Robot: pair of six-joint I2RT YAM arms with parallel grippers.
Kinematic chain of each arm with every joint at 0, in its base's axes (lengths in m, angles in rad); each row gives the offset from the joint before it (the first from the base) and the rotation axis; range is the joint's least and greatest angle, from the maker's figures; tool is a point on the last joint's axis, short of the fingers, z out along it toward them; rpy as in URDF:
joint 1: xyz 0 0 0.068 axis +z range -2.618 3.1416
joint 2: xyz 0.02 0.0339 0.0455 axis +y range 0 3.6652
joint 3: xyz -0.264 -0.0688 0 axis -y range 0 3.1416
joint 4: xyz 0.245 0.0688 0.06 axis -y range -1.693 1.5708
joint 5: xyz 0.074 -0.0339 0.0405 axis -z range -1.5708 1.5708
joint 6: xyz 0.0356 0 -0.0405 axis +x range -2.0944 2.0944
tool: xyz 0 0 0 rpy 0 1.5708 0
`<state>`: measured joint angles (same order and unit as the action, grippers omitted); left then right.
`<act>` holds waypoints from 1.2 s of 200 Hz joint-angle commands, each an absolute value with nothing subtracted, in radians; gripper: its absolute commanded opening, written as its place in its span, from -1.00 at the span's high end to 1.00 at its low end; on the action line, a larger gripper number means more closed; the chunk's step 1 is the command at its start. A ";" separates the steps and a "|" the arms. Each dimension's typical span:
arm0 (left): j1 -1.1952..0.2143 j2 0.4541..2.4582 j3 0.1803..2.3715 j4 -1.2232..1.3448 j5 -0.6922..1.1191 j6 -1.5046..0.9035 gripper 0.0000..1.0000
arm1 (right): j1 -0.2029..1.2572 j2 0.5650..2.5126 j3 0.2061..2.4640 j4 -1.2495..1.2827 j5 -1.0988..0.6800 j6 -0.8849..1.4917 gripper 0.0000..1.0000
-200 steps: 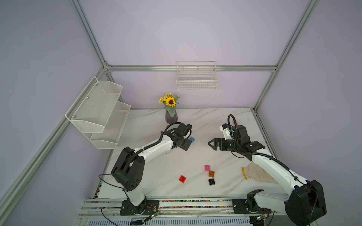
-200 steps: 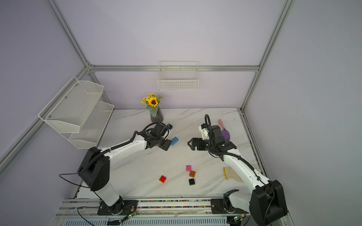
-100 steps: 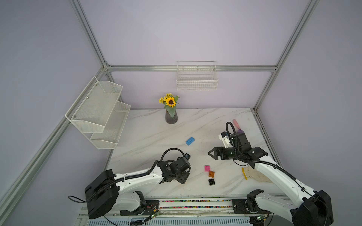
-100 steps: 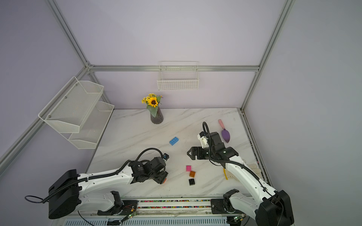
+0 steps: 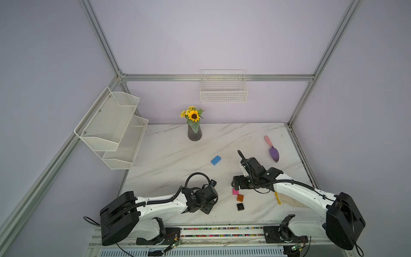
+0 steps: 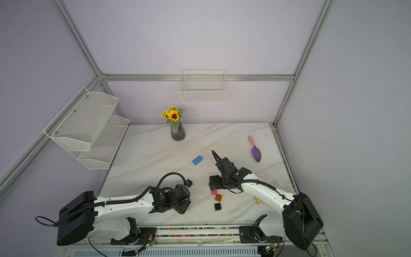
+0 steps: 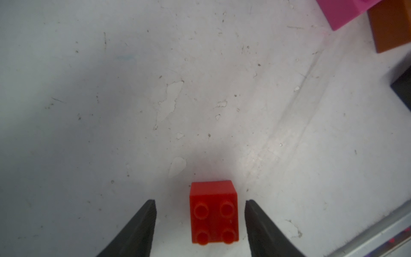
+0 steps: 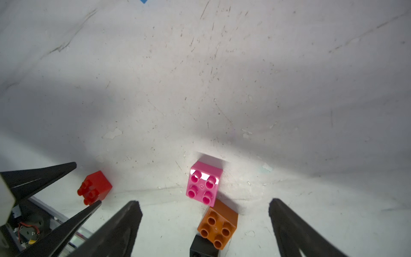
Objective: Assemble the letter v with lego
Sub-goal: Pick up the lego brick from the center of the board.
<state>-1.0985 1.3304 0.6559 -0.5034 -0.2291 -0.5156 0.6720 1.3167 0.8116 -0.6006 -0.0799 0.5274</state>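
red brick (image 7: 214, 213): under left claw (image 5: 209, 208) in both top views | black brick (image 8: 203, 249): cut by wrist-view edge

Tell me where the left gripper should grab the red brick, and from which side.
Pinch the red brick across its two flat side walls, coming down from above. It sits studs-up and flat on the table, apart from the other bricks, and the left gripper has open jaws flanking those walls with a gap on each side.

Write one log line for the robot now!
left pincer: open, straddling red brick | right pincer: open near pink brick | V: not built
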 commanded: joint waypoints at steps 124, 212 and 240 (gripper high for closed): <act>-1.121 1.353 0.621 -0.432 -0.281 -0.549 -0.07 | 0.850 1.538 0.874 -0.558 0.139 0.730 -0.73; -1.126 1.404 0.646 -0.418 -0.267 -0.540 0.22 | 0.864 1.560 0.858 -0.546 0.153 0.767 -0.45; -1.126 1.404 0.640 -0.420 -0.270 -0.543 0.26 | 0.867 1.566 0.859 -0.552 0.164 0.782 -0.32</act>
